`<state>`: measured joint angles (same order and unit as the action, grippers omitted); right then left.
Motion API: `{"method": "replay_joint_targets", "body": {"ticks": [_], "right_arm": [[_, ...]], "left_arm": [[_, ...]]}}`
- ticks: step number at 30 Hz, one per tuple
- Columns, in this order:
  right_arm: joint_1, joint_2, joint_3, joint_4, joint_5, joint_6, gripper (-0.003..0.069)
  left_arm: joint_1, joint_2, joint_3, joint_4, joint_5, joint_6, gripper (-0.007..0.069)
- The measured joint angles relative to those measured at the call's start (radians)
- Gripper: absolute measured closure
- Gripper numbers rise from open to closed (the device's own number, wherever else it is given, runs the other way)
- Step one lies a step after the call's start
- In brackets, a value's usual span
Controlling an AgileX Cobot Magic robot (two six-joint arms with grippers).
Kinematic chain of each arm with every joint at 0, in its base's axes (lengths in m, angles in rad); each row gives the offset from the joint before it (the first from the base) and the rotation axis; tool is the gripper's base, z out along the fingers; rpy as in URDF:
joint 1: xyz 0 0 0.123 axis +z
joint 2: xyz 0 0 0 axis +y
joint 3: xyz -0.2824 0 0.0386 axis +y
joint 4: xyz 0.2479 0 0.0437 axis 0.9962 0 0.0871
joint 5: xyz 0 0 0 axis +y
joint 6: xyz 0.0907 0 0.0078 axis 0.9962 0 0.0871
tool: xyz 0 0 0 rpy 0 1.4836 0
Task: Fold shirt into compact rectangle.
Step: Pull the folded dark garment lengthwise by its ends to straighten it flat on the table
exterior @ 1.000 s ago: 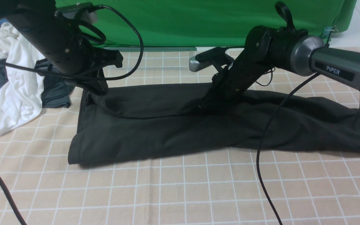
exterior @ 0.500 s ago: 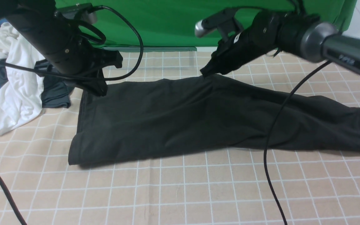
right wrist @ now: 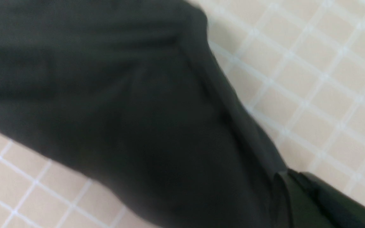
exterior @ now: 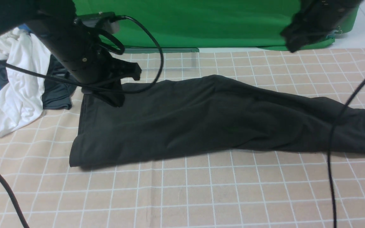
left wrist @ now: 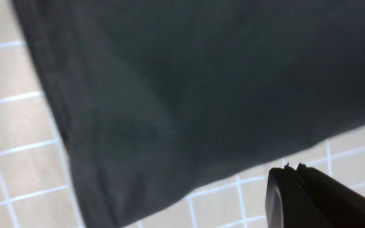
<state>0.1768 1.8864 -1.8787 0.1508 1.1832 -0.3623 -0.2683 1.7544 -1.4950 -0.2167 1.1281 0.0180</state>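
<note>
Nearest me, the shirt (exterior: 182, 126) is lying as 1 long folded strip across the checked tablecloth (exterior: 182, 196), fat on my left and tapering to a lumpy end on my right. That's where my right arm's cable (exterior: 329, 152) is dangling over it, and it could be dragging that end crooked. Further back, my left gripper (exterior: 116, 100) is hovering at the far left corner and my right gripper (exterior: 291, 44) is hanging high. Both are pinched tight on nothing, so I'm worrying a top-layer-only pinch lets the layers slide apart.
</note>
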Motion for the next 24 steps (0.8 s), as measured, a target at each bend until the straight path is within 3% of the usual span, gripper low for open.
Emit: {"method": "replay_joint_targets", "body": {"ticks": [7, 11, 14, 17, 18, 19, 21, 24], "right_arm": [[-0.161, -0.198, 0.32, -0.002, 0.008, 0.053, 0.0624], [-0.259, -0.265, 0.521, -0.005, -0.116, 0.119, 0.0608], [-0.318, -0.264, 0.63, -0.009, -0.222, 0.157, 0.0556], [-0.381, -0.225, 0.709, -0.01, -0.312, 0.184, 0.0395], [-0.381, -0.221, 0.711, -0.011, -0.315, 0.185, 0.0384], [-0.404, -0.185, 0.72, -0.012, -0.343, 0.188, 0.0294], [-0.422, -0.143, 0.72, -0.014, -0.379, 0.201, 0.0202], [-0.433, -0.092, 0.72, -0.015, -0.414, 0.219, 0.014]], "left_arm": [[-0.046, -0.001, 0.078, -0.007, -0.098, -0.001, 0.0606], [-0.049, -0.002, 0.206, 0.0, -0.255, -0.001, 0.0606], [-0.036, -0.001, 0.277, 0.019, -0.347, -0.001, 0.0606], [0.002, 0.018, 0.334, 0.028, -0.424, -0.004, 0.0606], [0.005, 0.021, 0.334, 0.028, -0.427, -0.004, 0.0606], [0.027, 0.043, 0.341, 0.028, -0.444, -0.004, 0.0606], [0.049, 0.074, 0.345, 0.027, -0.451, -0.004, 0.0606], [0.069, 0.116, 0.344, 0.024, -0.451, -0.001, 0.0606]]}}
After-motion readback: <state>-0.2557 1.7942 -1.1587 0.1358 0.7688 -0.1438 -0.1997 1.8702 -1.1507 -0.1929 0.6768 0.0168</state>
